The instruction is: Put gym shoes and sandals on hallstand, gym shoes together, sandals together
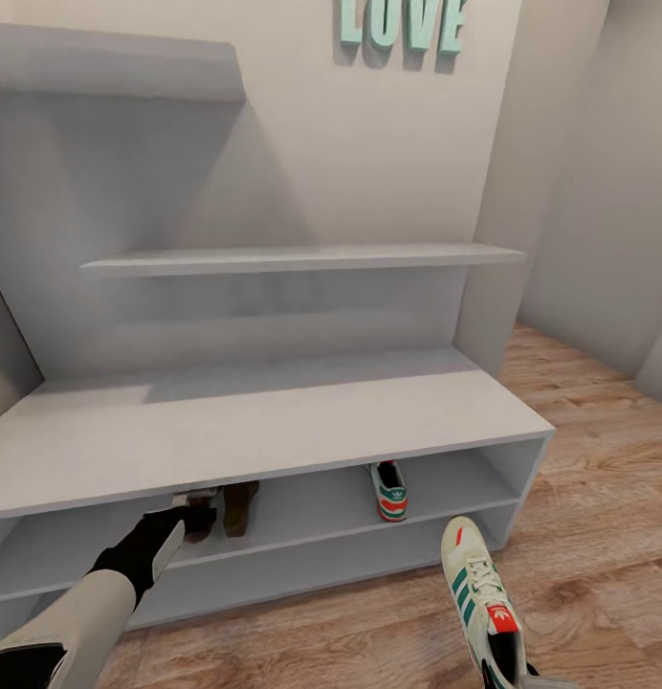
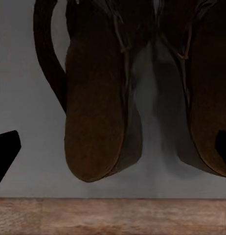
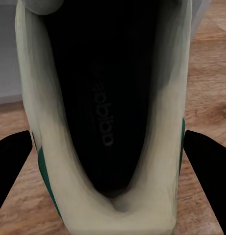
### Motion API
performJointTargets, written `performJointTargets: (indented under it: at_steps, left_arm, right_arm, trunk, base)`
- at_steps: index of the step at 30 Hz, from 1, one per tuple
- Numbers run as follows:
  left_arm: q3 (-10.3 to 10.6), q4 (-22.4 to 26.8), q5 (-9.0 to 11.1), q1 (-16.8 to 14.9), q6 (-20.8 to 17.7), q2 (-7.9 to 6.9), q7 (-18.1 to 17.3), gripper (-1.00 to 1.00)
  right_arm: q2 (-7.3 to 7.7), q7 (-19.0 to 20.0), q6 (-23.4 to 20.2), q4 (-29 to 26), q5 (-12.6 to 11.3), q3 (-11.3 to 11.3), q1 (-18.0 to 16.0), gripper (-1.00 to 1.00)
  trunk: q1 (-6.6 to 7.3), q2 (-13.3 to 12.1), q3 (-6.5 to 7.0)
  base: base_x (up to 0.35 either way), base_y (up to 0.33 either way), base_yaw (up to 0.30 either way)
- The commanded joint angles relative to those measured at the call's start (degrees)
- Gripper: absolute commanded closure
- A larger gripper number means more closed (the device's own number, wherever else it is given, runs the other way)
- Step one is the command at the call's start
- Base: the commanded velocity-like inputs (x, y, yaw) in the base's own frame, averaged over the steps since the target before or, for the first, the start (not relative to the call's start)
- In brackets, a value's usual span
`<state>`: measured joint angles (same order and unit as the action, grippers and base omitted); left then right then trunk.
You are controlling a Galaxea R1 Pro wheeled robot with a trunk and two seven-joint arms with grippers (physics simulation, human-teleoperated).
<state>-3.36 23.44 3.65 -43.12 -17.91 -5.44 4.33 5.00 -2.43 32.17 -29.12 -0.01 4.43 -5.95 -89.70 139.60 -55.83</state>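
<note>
Head view: sandals (image 1: 221, 507) and one sneaker (image 1: 390, 490) sitting on rack's (image 1: 274, 431) upper shelf. Left gripper (image 1: 192, 517) reaching there. Left wrist view: jaws spread before sandals. Right wrist view: right gripper (image 3: 113, 161) pinching second sneaker (image 3: 108, 122) over floor (image 3: 211, 73).

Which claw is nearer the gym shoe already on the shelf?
Right, probably. The right claw holds the second gym shoe above the floor, just in front of the shelved gym shoe. The left claw is farther along the shelf, at the sandals.
</note>
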Motion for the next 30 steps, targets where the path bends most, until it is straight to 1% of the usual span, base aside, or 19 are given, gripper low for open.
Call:
performJointTargets:
  at_steps: [1,3,7,30]
  left_arm:
    - [-0.07,0.11,0.39,0.0,-0.31,0.0,0.2,-1.0]
    - [-0.07,0.12,0.4,0.02,-0.29,0.0,0.23,-1.0]
    - [-0.07,0.12,0.4,-0.02,-0.28,-0.01,0.23,-1.0]
    - [-0.15,0.05,0.4,0.18,-0.1,-0.22,0.19,-1.0]
  right_arm:
    - [0.0,-0.17,0.16,0.03,0.01,-0.05,-0.03,1.0]
    - [0.0,-0.19,0.17,0.03,0.01,-0.07,-0.03,1.0]
    - [0.0,-0.18,0.17,0.03,0.01,-0.05,-0.03,1.0]
    - [0.0,-0.18,0.08,0.06,0.01,-0.04,-0.03,1.0]
  trunk:
    - [0.01,0.02,-0.05]
    - [0.01,0.02,-0.05]
    - [0.01,0.02,-0.05]
    - [0.01,0.02,-0.05]
  base:
    - [0.0,0.0,0.0]
    - [-0.086,0.016,0.0]
    - [-0.26,0.059,0.0]
    - [-0.33,0.083,0.0]
